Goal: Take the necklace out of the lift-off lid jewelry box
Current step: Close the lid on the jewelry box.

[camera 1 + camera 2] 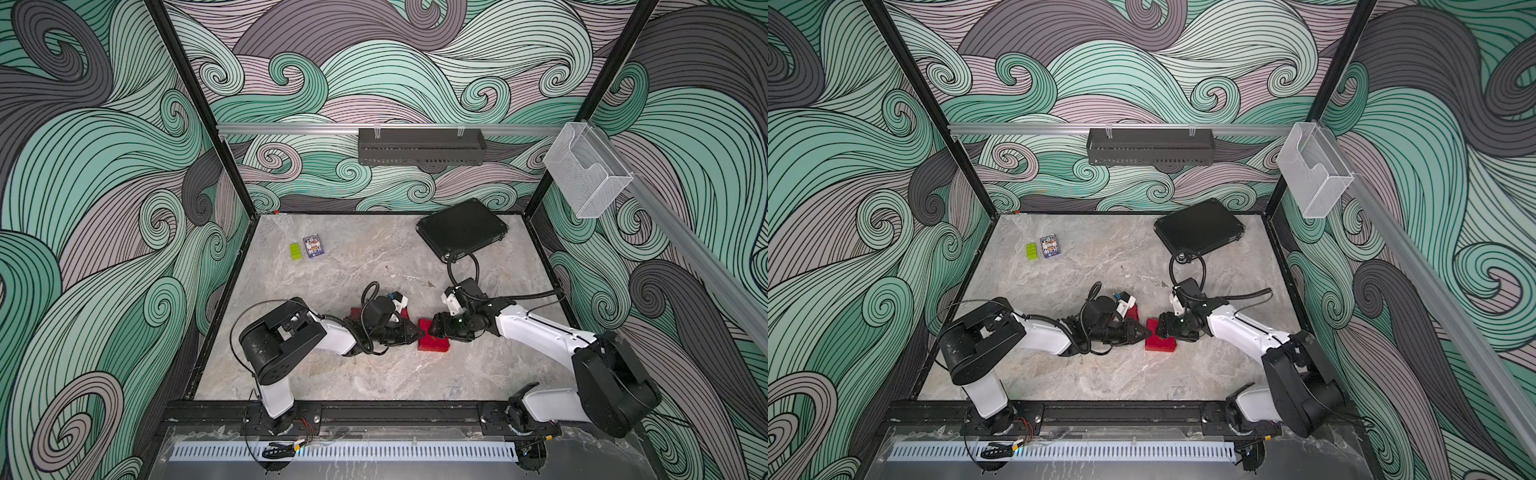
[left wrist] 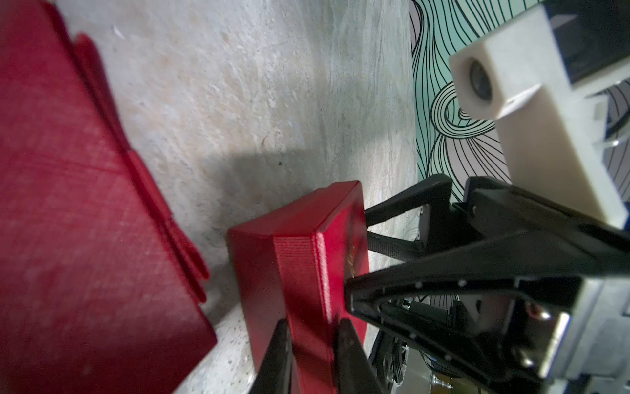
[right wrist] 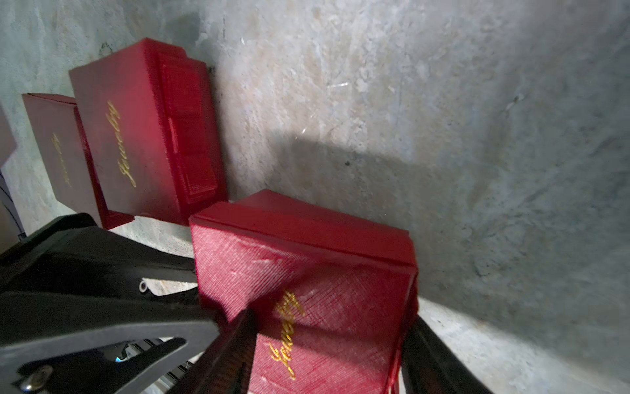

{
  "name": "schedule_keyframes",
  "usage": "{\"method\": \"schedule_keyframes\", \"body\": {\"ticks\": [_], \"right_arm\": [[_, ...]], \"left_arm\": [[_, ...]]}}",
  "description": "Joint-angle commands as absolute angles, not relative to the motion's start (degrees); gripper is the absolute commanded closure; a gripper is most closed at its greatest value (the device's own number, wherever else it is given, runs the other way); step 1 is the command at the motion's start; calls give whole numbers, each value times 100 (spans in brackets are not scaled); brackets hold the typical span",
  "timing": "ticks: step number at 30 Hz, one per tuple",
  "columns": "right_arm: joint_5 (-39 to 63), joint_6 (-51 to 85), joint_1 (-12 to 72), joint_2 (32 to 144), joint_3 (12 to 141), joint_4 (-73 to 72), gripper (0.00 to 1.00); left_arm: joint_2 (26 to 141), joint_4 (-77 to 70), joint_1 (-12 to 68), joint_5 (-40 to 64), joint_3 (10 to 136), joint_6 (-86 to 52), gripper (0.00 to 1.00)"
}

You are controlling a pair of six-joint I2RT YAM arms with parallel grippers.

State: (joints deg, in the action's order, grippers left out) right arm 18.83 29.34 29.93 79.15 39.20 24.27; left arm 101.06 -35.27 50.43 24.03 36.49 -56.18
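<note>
Green brick and card deck far left on the marble table, just beside each other, deck print too small to read. Next, a second red box, mostly hidden under the left wrist in both top views; in the right wrist view, gold "Jewelry" script on it, with a third red piece tucked behind, partly covered. Farther along, on bare marble beyond the grippers, a thin pale strand, apparently the necklace; lies outside every box, apart from them, too faint to make out clasp or pendant. Left gripper nearly closed, fingers pinching a ribbed edge of the jewelry box, only the finger ends in frame. Right gripper spread wide across the same box from the opposite end, fingers astride it, opening. Lid seam blurred, inside of the box hidden, underside in shadow; cannot tell whether resting on the marble or lifted. At the back right, a black case, and higher, a mesh bin on the rail.
</note>
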Motion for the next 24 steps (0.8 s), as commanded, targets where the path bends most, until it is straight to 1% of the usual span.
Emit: {"method": "schedule_keyframes", "body": {"ticks": [1,8,10,15,24], "right_arm": [[1692,2813,3179,8118,4000,2587,32],[1557,2782,3238,8278,4069,2652,31],[1523,2787,3257,8312,4091,2661,31],[1374,2786,3309,8358,4140,2784,31],[988,2750,3343,8297,4140,3098,31]], "left_arm": [[10303,-3665,5116,2351,3597,-5454,84],[10273,-3333,5086,2089,3491,-5364,70],[10238,-3223,5076,2041,3496,-5314,68],[10158,-2897,5079,1949,3527,-5117,68],[9990,-2319,5219,1617,3365,-4709,74]]}}
